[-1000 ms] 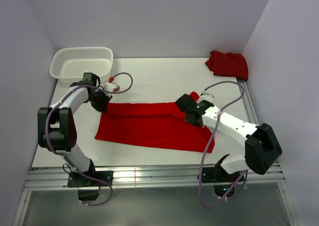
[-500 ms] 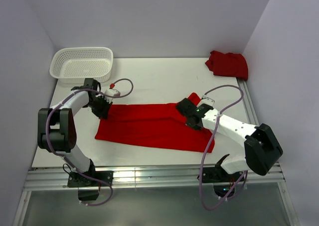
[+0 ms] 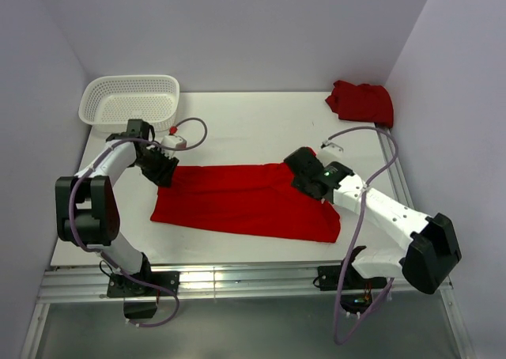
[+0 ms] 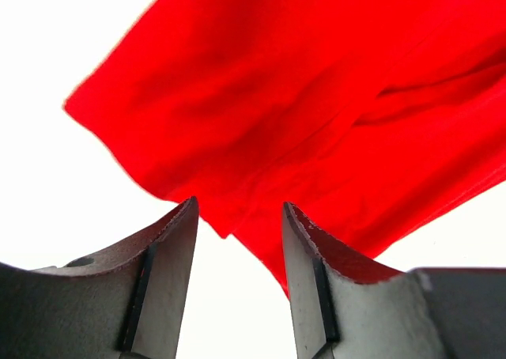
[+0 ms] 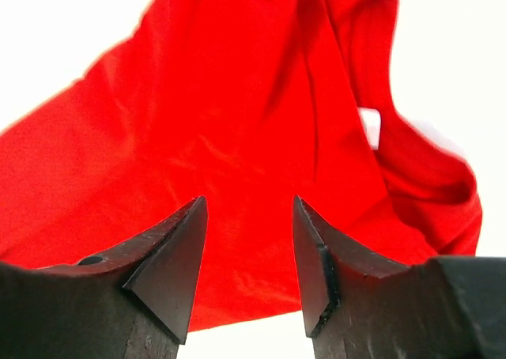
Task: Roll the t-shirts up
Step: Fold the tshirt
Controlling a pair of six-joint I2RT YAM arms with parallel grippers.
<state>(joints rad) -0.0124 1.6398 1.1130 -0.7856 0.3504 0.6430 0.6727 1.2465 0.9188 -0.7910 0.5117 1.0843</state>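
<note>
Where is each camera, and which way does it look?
Top: high behind the robot, looking down at the table, basket, flat shirt, bunched shirt; left claw and right claw show.
Left wrist: on that wrist, looking past the open left claw at the flat shirt's edge.
Right wrist: on that wrist, looking past the open right claw at the flat shirt.
Both wrist views share the flat shirt.

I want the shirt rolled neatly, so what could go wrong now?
Both the left pincer and right pincer are open, so the folded t-shirt lies free and its fold might slip open. The cloth bunches into a loop near the right pincer, so a roll could come out lumpy.
</note>
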